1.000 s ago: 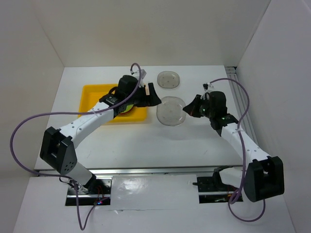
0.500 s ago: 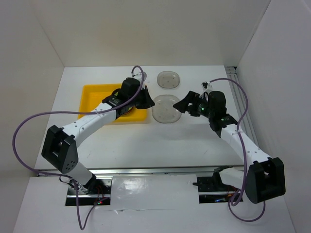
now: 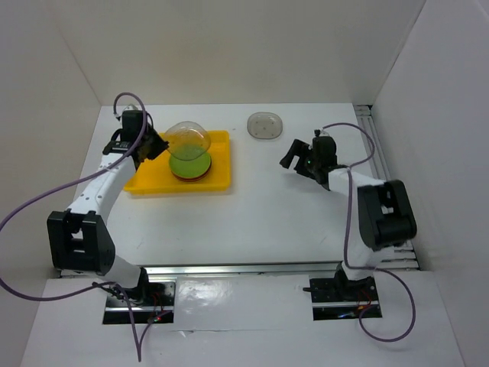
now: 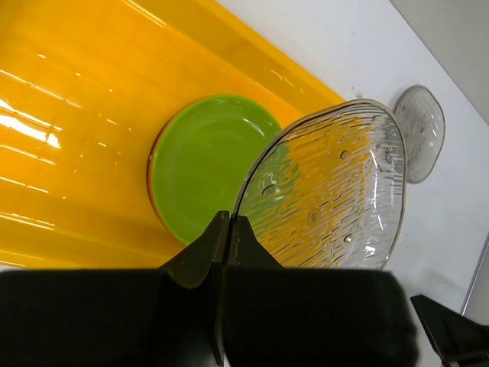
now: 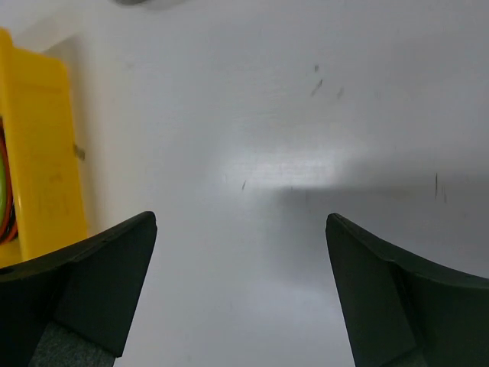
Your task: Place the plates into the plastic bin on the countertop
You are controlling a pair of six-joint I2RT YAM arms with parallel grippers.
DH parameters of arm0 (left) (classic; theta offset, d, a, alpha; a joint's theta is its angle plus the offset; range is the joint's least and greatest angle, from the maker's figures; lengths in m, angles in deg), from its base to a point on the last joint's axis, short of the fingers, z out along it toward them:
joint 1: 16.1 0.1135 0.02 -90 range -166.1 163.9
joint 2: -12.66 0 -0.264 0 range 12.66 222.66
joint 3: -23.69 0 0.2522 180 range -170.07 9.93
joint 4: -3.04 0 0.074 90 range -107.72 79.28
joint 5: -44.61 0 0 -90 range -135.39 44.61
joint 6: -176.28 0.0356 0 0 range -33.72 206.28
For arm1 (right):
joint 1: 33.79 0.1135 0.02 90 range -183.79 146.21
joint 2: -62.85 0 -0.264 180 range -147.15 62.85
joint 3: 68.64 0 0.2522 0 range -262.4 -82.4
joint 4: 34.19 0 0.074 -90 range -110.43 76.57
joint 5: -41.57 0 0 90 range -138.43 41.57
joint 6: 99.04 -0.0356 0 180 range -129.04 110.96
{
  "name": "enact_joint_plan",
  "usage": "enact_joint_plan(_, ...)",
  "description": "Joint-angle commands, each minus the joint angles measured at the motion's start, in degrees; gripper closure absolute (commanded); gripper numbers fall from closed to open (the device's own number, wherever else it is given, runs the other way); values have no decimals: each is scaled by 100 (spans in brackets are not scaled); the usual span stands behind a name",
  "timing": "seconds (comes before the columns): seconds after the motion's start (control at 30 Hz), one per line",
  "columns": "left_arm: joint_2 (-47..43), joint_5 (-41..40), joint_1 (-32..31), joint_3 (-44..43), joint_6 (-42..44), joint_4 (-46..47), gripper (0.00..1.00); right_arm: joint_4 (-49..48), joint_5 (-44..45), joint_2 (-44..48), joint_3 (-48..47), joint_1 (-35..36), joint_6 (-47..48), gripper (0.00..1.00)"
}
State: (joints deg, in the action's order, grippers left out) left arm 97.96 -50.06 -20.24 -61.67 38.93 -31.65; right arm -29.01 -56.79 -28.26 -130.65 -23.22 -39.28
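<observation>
The plate (image 4: 328, 191) is clear, ribbed and rounded-square (small bubbles dot its surface). The left pincer (image 4: 228, 237) is clamped narrow on its rim and holds it tilted above the yellow bin (image 3: 141, 186), partly over the green plate (image 4: 202, 160) lying inside. The right pincer (image 3: 294, 155) gapes wide, well to the right of the bin, gripping nothing.

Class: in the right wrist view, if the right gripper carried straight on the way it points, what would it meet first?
Probably the bare countertop: nothing else shows between the fingers of the open right gripper. The yellow plastic bin lies left of that line; depth is hard to judge.
</observation>
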Motion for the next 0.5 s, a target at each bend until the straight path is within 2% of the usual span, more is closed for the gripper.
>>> enact_joint_plan(0.0,-92,141,124,136,-125,89,100,-708,-130,-844,-1251,-169,194,2)
enact_joint_plan(0.03,-40,141,176,137,-125,89,100,-654,-226,-1482,-1544,-230,246,4)
enact_joint_plan(0.13,13,141,370,321,-125,89,100,-505,-587,-2591,-2643,-344,124,5)
enact_joint_plan(0.37,13,-130,423,515,-125,37,100,409,-754,-4464,-4946,-398,115,5)
enact_joint_plan(0.4,92,-131,423,515,-125,36,99,740,-676,-4642,-5453,-398,176,5)
enact_joint_plan(0.47,258,18,484,445,-73,36,86,997,-615,-5080,-5869,-398,228,5)
